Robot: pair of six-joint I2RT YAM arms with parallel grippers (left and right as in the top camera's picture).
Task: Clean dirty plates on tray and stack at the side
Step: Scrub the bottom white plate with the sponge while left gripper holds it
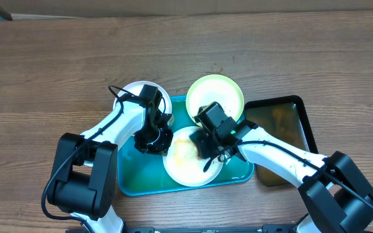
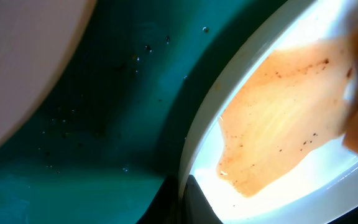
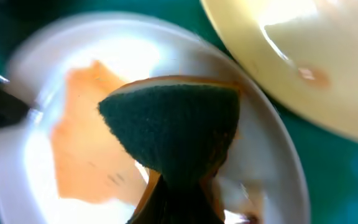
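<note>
Your open room is the bare table on the far side and to the left. The right is blocked: the black tray sits just beside the teal tray, holding brownish liquid. The far rim is crowded too, with the other white plate overhanging the tray's far-left corner and the pale green plate overhanging its far-right corner. The smeared white plate lies inside the tray, nearly reaching the near rim, with an orange-brown film across its middle. The tray floor beside it is wet, with dark specks. Your left pincer is closed on that plate's left rim, it looks like. Your right pincer is clamped on the sponge, green scouring face turned up, away from the plate. Both arms meet mid-tray, so there's little slack between them.
</note>
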